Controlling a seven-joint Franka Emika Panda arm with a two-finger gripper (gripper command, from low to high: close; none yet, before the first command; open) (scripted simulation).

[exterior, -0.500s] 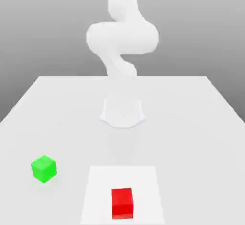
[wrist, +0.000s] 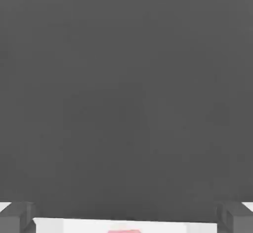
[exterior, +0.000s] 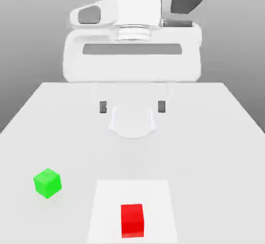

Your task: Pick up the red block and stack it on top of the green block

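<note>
Two blocks on table (exterior: 217, 134). My gripper (exterior: 132, 106) hangs high, fingers spread, empty. Red block (exterior: 132, 220) well below it, nearer camera; green block (exterior: 47, 183) toward exterior view's left.

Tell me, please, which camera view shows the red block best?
The exterior view: the whole red block sits in plain sight on a pale square patch of the table, with its top and front faces visible. The hand view catches just a thin reddish sliver of it at the picture's edge.

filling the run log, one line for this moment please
phase: approach | gripper: open, above table, holding nothing | red block: on table | green block: on table, apart | stack: not done
</note>
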